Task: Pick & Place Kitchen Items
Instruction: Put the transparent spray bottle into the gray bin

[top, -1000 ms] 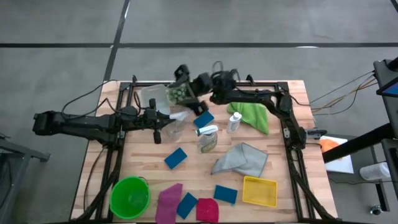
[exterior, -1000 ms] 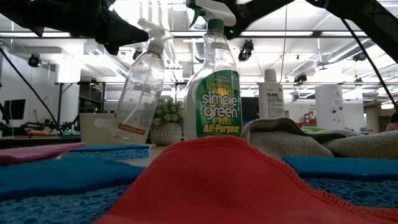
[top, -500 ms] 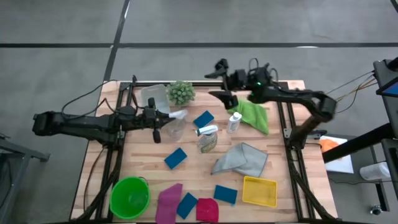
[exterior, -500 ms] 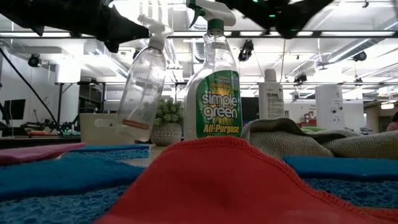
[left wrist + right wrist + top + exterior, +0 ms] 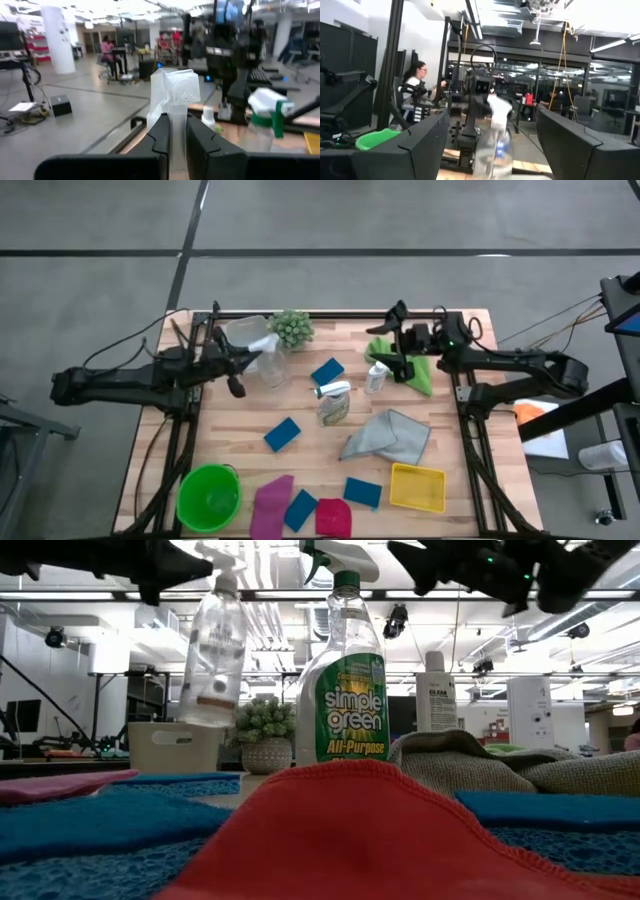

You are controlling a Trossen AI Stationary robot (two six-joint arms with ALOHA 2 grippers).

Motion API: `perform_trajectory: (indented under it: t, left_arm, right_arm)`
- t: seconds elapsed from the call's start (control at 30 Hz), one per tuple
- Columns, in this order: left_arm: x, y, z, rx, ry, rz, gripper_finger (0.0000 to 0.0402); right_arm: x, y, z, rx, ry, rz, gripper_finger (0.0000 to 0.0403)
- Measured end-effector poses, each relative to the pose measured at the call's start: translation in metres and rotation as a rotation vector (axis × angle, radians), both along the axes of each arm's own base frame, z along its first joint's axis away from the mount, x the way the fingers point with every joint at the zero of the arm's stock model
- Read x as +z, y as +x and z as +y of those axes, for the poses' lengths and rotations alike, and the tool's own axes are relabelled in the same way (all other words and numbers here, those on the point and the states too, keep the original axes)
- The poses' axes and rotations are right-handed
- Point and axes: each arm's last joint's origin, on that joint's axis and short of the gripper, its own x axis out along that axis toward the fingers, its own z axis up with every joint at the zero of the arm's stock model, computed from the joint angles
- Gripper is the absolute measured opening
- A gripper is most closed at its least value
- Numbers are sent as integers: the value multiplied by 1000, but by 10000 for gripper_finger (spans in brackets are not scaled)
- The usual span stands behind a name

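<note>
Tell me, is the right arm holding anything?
No, the right gripper hangs open and empty beside the green cloth.

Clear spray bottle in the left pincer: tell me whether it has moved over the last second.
Yes. In the high view the clear spray bottle, held by the left pincer, has shifted toward the table's far edge, closer to the small plant.

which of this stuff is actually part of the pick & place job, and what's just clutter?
Job items:
- clear spray bottle, held in the left gripper
- green-label spray bottle
- small white-capped bottle
- blue sponges
- green cloth, grey cloth, pink cloth, red cloth

Lying about:
- plant
- clear tub
- green bucket, yellow tray, possibly drop-off bins
</note>
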Motion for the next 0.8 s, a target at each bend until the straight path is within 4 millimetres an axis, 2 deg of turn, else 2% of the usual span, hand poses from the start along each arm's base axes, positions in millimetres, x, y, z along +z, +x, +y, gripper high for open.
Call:
perform_trajectory:
  t: [0.2, 0.3, 0.57, 0.8]
  left_arm:
    - [16, -9, 1, 60, 32, -57, 26]
    - [20, -10, 3, 160, 71, -41, 26]
    - [19, -15, 10, 430, 126, 30, 26]
    - [14, -18, 22, 544, 16, -35, 26]
  right_arm:
    - [-10, -13, 6, 4, 21, 15, 290]
    - [-15, -14, 8, 10, 30, 26, 290]
    - [-28, -9, 9, 26, 54, 81, 290]
    - [-38, -2, 7, 27, 50, 114, 290]
